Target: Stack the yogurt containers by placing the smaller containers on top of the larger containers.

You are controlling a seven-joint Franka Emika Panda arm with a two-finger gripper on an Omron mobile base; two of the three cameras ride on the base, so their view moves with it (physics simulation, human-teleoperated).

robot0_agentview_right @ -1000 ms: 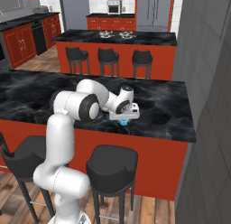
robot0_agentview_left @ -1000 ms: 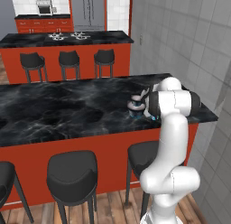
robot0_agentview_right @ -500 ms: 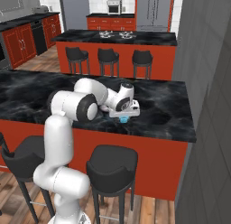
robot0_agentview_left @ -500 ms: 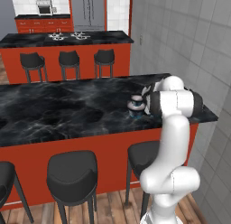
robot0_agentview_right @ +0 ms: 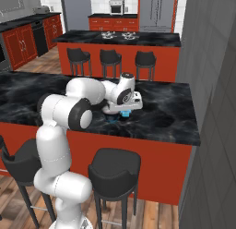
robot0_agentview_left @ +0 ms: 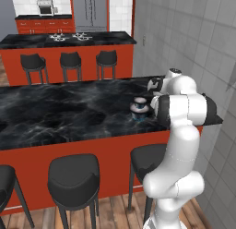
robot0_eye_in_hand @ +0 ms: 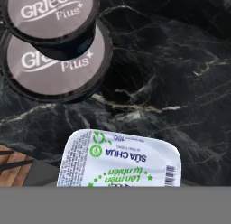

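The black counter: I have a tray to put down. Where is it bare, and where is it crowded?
Bare: the long stretch of counter left of the stacked tubs, and the end right of the tool, toward the wall. Crowded: near the front edge, where the tubs, white-lidded cup and tool sit close together.

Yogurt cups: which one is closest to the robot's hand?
The white-lidded cup with green and blue writing, right at the bottom of the hand view. The two grey-lidded Griego tubs, one stacked on the other, sit farther off.
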